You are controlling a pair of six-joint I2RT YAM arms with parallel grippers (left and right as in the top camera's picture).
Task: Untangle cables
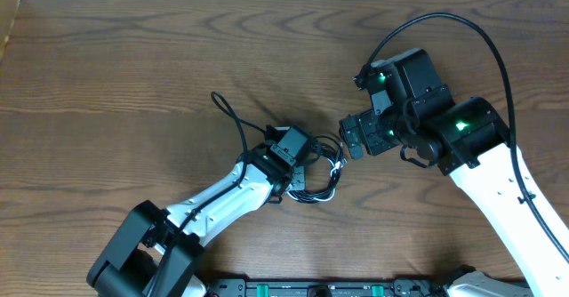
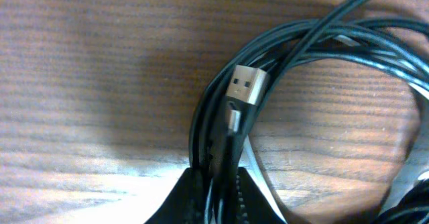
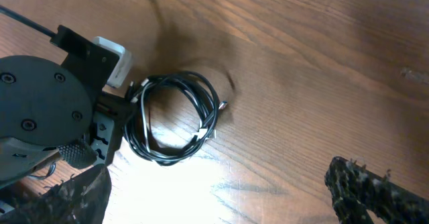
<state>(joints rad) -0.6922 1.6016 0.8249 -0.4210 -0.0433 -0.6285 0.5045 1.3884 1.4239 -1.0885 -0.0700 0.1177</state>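
The black cable [image 1: 313, 196] lies coiled with the white cable [image 1: 337, 164] in one bundle at the table's middle. In the left wrist view the black loops [image 2: 295, 39] cross the middle and right of the frame, a silver USB plug [image 2: 249, 84] lies across them, and a white strand [image 2: 253, 163] runs underneath. My left gripper [image 2: 214, 194] is shut on several strands at the coil's left side; it also shows in the overhead view [image 1: 300, 159]. My right gripper [image 1: 353, 139] hovers just right of the coil, wide open and empty, fingers [image 3: 221, 197] apart. The coil [image 3: 161, 158] lies ahead of it.
The wooden table [image 1: 133, 66] stretches around the coil. The left arm's own thick black wire [image 1: 233, 119] loops behind its wrist. The left gripper body [image 3: 47, 110] sits against the coil's left side in the right wrist view. The right arm's wire [image 1: 480, 30] arcs overhead.
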